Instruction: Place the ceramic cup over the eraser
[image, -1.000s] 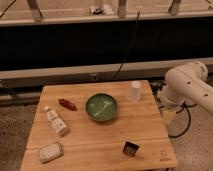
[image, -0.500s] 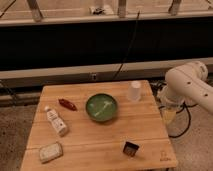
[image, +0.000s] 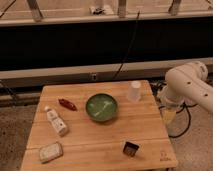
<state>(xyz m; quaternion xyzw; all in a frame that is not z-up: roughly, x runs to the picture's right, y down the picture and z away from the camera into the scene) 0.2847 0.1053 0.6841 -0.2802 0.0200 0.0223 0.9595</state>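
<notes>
The ceramic cup (image: 133, 91) is small, white and tapered. It stands upside down near the far right edge of the wooden table (image: 95, 140). The eraser (image: 131, 148) is a tiny dark block lying near the front right of the table. My white arm (image: 187, 87) is off the table's right side. The gripper (image: 169, 116) hangs below it, just beyond the table's right edge, right of the cup and holding nothing I can see. It is well apart from both the cup and the eraser.
A green bowl (image: 101, 107) sits mid-table left of the cup and the eraser. A red object (image: 67, 104), a white tube bottle (image: 56, 121) and a pale beige block (image: 50, 152) lie on the left half. A dark wall with cables runs behind.
</notes>
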